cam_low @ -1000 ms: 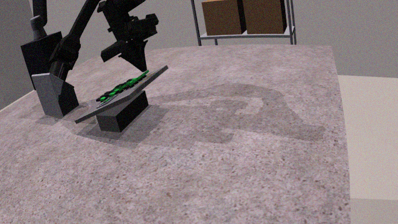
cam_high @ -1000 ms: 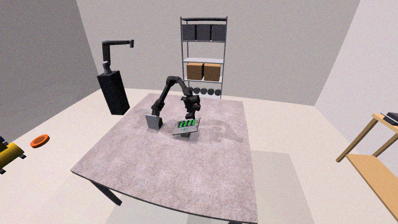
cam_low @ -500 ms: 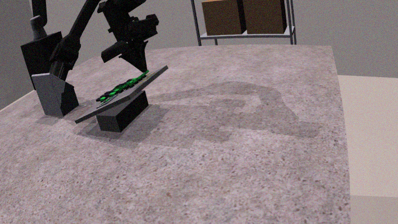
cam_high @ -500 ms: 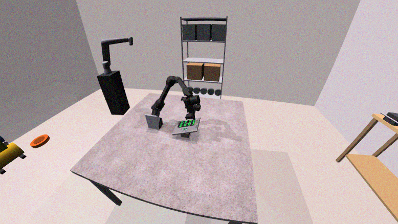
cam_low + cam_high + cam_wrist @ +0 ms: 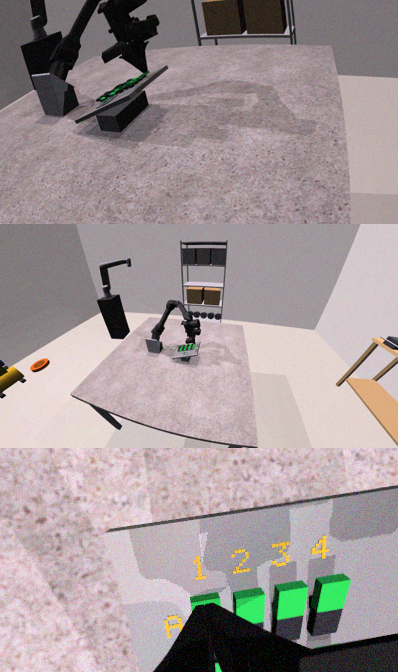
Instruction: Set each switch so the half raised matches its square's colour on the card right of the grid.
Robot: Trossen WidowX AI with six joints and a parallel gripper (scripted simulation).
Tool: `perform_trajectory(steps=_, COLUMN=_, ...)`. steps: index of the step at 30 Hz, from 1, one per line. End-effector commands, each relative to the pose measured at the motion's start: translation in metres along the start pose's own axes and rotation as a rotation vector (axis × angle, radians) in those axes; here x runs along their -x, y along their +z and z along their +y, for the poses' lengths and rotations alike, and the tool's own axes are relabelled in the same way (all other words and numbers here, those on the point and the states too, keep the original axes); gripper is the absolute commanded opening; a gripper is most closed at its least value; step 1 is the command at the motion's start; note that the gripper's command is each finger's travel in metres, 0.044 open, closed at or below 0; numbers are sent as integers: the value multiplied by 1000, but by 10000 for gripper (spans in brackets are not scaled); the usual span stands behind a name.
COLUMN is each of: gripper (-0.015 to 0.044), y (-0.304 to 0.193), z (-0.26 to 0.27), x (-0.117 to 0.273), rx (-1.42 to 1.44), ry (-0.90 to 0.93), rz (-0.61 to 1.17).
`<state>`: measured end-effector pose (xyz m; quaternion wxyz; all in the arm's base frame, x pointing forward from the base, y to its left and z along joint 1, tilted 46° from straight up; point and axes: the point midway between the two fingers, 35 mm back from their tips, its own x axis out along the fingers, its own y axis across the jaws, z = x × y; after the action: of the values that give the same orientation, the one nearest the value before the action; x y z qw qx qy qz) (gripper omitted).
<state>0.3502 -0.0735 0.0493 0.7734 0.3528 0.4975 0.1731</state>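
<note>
Hand [image 5: 210, 610] pinched fully narrow, holding nothing, tip on the green half of switch A1 [image 5: 205, 599], at 9 o'clock end of the far row on the tilted panel [image 5: 150, 555]. Press straight down w/ closed tips; keep off switch 2 [image 5: 249, 604] at 3 o'clock. Card not visible in wrist view.

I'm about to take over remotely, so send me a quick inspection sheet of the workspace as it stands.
Surface: speckled grey table, crossed by the arm's shadow.
Job's things: tilted switch panel on a dark block; row A switches under numbers 1 to 4; card not legible.
Clutter: nothing seen on the table.
Grippers: gripper shut, empty, tip at switch A1; contact unclear.
Cables: nothing seen.
Surroundings: shelf with boxes, second arm on pedestal, orange disc on floor.
</note>
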Motion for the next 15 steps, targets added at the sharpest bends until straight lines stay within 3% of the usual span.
perform_trajectory(steps=1, gripper=0, y=-1, z=-1, x=-1, rx=-5, ry=-3, rz=2)
perform_trajectory(steps=11, gripper=0, y=0, z=0, x=1, rx=-1, ry=0, rz=1)
perform_trajectory(steps=15, gripper=0, y=-2, z=-2, x=52, rx=-5, ry=-5, rz=-18)
